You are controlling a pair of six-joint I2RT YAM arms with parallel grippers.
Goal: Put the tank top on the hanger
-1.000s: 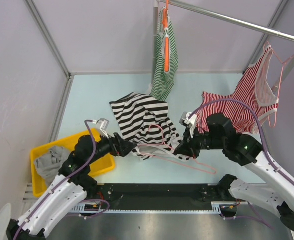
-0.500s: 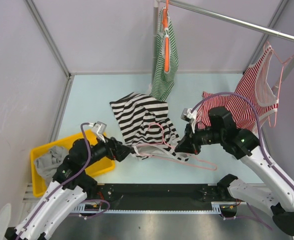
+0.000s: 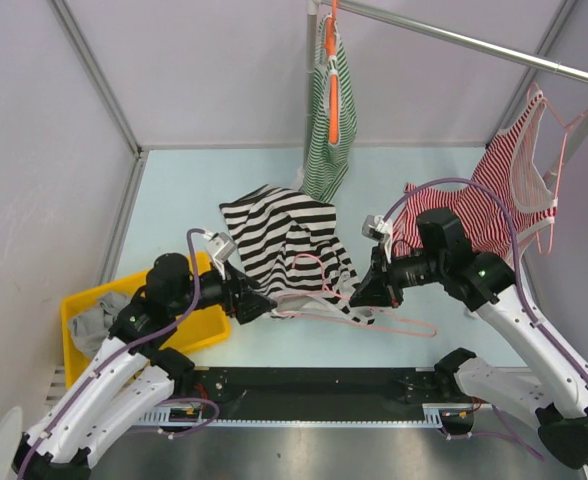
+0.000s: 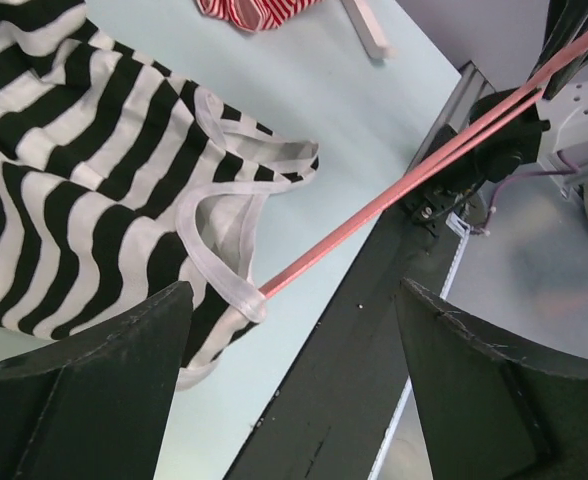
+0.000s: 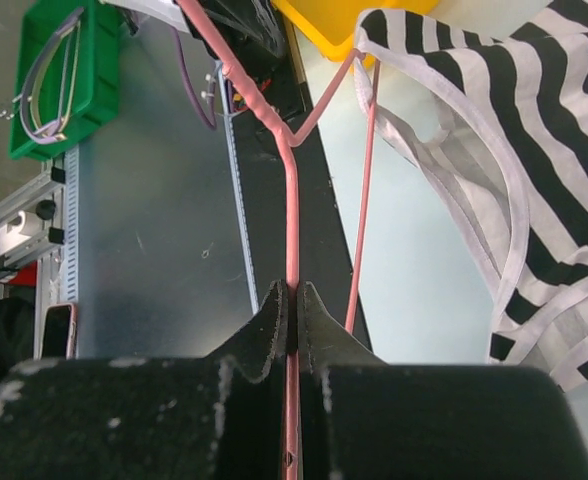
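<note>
The black-and-white striped tank top [image 3: 279, 240] lies crumpled on the pale table between my arms. The thin pale pink hanger [image 3: 394, 322] lies along its near edge. My right gripper [image 3: 360, 294] is shut on the hanger's wire [image 5: 292, 210], and the tank top [image 5: 544, 140] lies to the left of it. In the left wrist view a pale strap of the tank top [image 4: 236, 290] is looped over the hanger's wire [image 4: 404, 185]. My left gripper [image 3: 262, 303] is open and empty just short of that strap [image 4: 294, 400].
A yellow bin [image 3: 199, 330] with grey cloth stands at the left. A green-and-white top on an orange hanger [image 3: 331, 100] hangs from the rail [image 3: 454, 40]. A red-and-white top [image 3: 494, 190] hangs at the right. The black base rail [image 3: 324, 385] runs along the near edge.
My left arm has risen, staying at the tank top's near edge. My right gripper has lifted a little with the hanger, whose far end has swung slightly.
</note>
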